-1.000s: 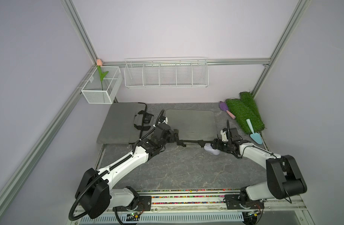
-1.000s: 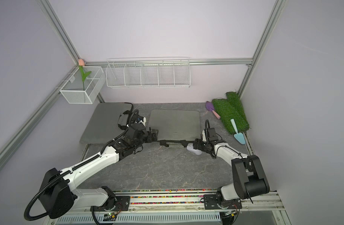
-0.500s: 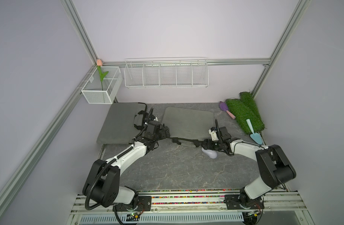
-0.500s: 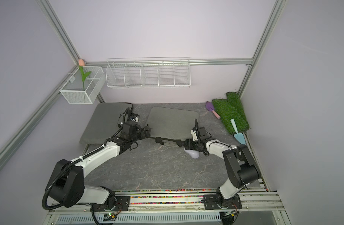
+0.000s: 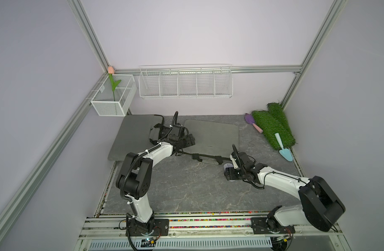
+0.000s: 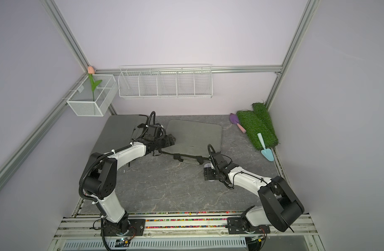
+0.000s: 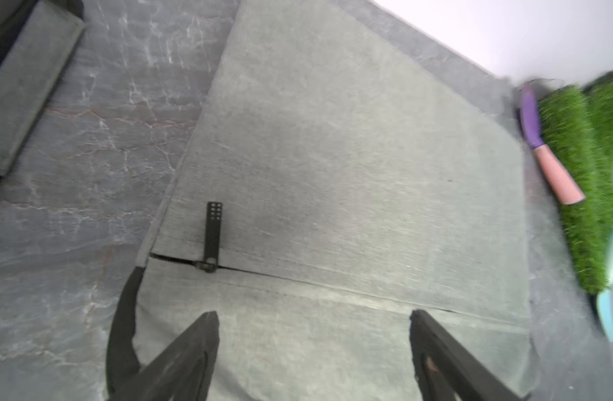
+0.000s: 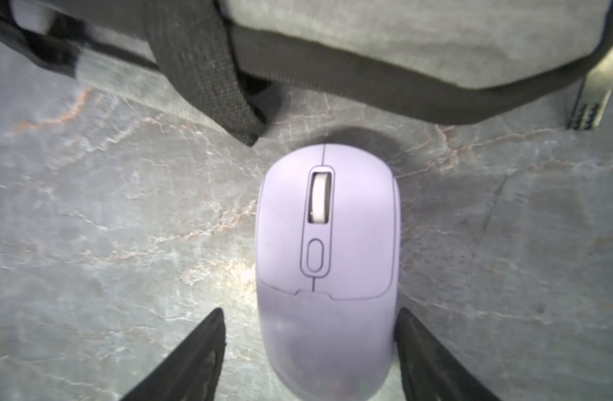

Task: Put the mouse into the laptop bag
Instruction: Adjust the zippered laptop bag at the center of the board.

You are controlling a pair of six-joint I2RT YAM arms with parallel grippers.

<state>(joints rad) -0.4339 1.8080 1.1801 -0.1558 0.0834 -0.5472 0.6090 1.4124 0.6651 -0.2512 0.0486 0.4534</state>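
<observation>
- The right gripper (image 8: 310, 312) is standing wide open low over the tabletop (image 8: 124, 225) and straddling the lilac mouse (image 8: 327, 243). One finger is sitting against the mouse's flank and the other is showing a gap, so nothing is clamped yet.
- The mouse is lying flat on the tabletop, just beside the near edge of the bag and outside it. By my reading the task is only beginning: the grasp, lift, carry and insertion are all remaining.
- The bag's carry handle (image 5: 208, 156) is lying on the tabletop between the two arms, one end lying just beside the mouse's nose. It is looking like something that could snag during a lift.
- The left gripper (image 7: 313, 314) is hovering over the grey laptop bag (image 7: 332, 156), jaws spread wide and gripping nothing.
- The bag is lying flat, its zip line showing only a thin dark slit by the zip pull (image 7: 213, 232). I cannot tell whether that is admitting a mouse; it is probably needing to be opened further.
- A second grey padded case (image 5: 132, 134) is lying beside the bag, toward the left wall.
- Farther off, the turf rolls (image 5: 271, 126), the purple trowel (image 5: 249, 119) and the teal trowel (image 5: 285, 153) are lying well apart from the work.
- The wire rack on the back wall and the mesh basket (image 5: 112, 102) on the left wall are hanging clear of both arms.
</observation>
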